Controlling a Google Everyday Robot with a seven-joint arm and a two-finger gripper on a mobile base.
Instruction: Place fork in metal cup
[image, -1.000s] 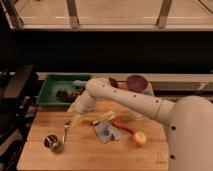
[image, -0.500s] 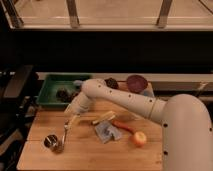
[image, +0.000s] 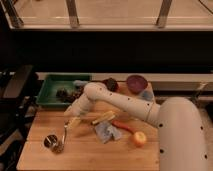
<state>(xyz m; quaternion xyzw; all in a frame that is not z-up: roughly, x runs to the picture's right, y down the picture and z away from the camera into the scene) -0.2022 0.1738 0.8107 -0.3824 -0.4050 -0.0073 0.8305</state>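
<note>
At the far left a green tray (image: 46, 98) sits at the back of the wooden desk (image: 35, 156); the dark items in it are too small to name. In front of it, toward the desk's left front, the metal cup (image: 50, 141) stands upright with its mouth open. Just right of the cup comes the fork (image: 64, 135), a thin silvery line slanting down and to the left. Above it is the gripper (image: 72, 122), at the end of the white arm that reaches in from the right. Further right, well apart from the cup, lie a yellow piece (image: 102, 117), a crumpled blue cloth (image: 106, 131), a red piece (image: 123, 126) and a round orange-yellow fruit (image: 139, 138). The main risk, as I judge it, is the fork's low end: it looks to be beside the cup's right wall, not over the mouth. Once it is gripped, a sideways move from there would shove or topple the cup instead of entering it. The fork is also long against so short a cup, so letting it go at a slant could tip the cup over or let the fork slide out. The thin handle might also swivel in the grip. The jaws are still open above the fork's upper end. The fork lies on the desk below and slightly left of them, pointing toward the cup.
</note>
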